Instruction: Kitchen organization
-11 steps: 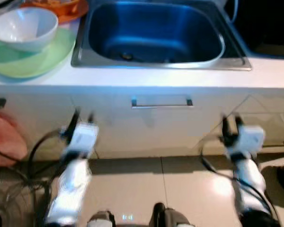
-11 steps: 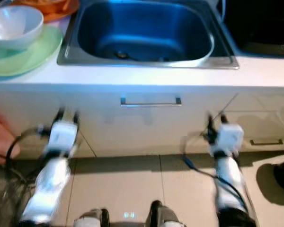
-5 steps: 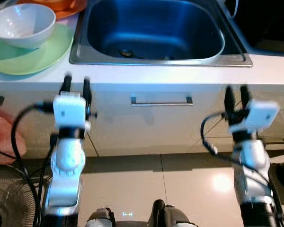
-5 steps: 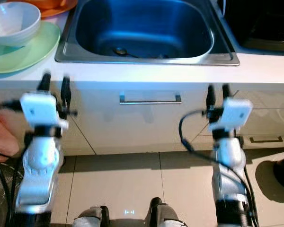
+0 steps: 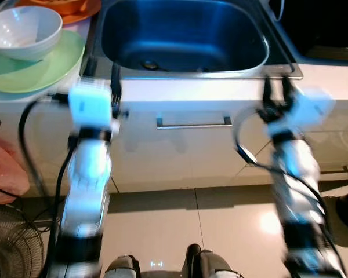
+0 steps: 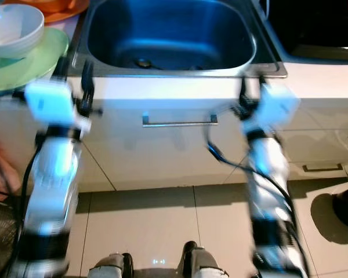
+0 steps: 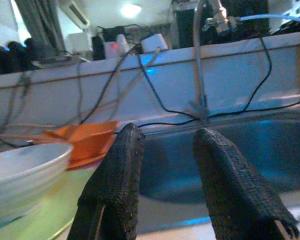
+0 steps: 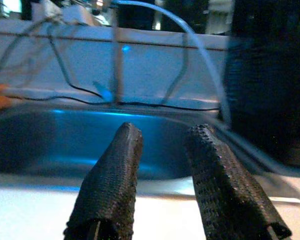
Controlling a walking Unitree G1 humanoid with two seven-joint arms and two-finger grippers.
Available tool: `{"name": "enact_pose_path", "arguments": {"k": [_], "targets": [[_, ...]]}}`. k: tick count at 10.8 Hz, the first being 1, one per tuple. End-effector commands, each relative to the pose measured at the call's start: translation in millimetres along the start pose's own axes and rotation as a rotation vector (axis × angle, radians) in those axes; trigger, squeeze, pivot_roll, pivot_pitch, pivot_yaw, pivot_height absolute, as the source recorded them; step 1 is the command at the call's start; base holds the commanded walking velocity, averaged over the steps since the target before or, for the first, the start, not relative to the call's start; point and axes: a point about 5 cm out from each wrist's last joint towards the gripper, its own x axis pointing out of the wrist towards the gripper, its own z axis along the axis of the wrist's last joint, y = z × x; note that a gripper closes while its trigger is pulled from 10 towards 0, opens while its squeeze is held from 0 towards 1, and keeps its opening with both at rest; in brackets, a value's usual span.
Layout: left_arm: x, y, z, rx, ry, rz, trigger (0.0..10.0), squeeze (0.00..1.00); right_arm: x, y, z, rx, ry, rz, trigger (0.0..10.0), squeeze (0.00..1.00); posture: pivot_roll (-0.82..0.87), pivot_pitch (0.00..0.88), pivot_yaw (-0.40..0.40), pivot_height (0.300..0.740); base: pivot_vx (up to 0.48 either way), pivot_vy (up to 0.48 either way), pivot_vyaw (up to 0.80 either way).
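A white bowl [image 5: 24,32] rests on a light green plate [image 5: 40,68] on the white counter, left of the steel sink [image 5: 182,36]. An orange dish [image 5: 66,7] sits behind the bowl. My left gripper [image 5: 100,68] is raised to counter height at the sink's front left corner, fingers [image 7: 115,180] open and empty, with the bowl [image 7: 20,177] beside them. My right gripper [image 5: 276,88] is up at the sink's front right corner, open and empty, its fingers [image 8: 115,180] pointing over the counter edge toward the basin.
A drawer with a metal handle [image 5: 194,122] sits under the sink. A tap [image 7: 202,55] and cables run along the back wall. A fan [image 5: 11,243] and a pink object [image 5: 6,176] stand on the floor at left. A tall dark box-like appliance stands right of the sink.
Both arms have risen from in front of the cabinet to counter height, the grippers now reaching the sink's front rim. The bowl, plate and sink stay put.
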Motion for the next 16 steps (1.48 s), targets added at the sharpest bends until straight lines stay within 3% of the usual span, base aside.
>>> {"name": "enact_pose_path", "arguments": {"k": [1,3,5,8,10,16], "targets": [[0.7,-4.2,-6,-0.012,0.032,-0.029,10.0,0.00,1.7,5.4,-4,0.018,0.035,0.020,10.0,0.00,0.15,0.185,-0.059,0.740,0.000,0.000,0.00],[10.9,-19.4,-23,-0.054,0.126,-0.053,10.0,0.00,14.6,22.4,-11,0.075,0.093,0.063,10.0,0.00,0.16,0.177,-0.060,0.740,0.000,0.000,0.00],[14.2,-34.4,-21,-0.101,0.107,-0.113,10.0,0.00,17.3,26.0,-14,0.087,0.099,0.071,10.0,0.00,0.15,0.167,-0.055,0.740,0.000,0.000,0.00],[18.5,-38.1,-19,-0.116,0.094,-0.117,10.0,0.00,18.6,26.6,-12,0.097,0.090,0.080,10.0,0.00,0.14,0.157,-0.046,0.740,0.000,0.000,0.00],[21.5,-38.9,-18,-0.124,0.085,-0.120,10.0,0.00,18.7,27.0,-12,0.067,0.085,0.083,10.0,0.00,0.14,0.158,-0.045,0.740,0.255,0.000,0.25],[22.3,-39.6,-18,-0.131,0.077,-0.124,10.0,0.00,18.6,25.7,-16,0.097,0.104,0.077,10.0,0.00,0.15,0.178,-0.052,0.740,0.299,0.000,0.00]]}}
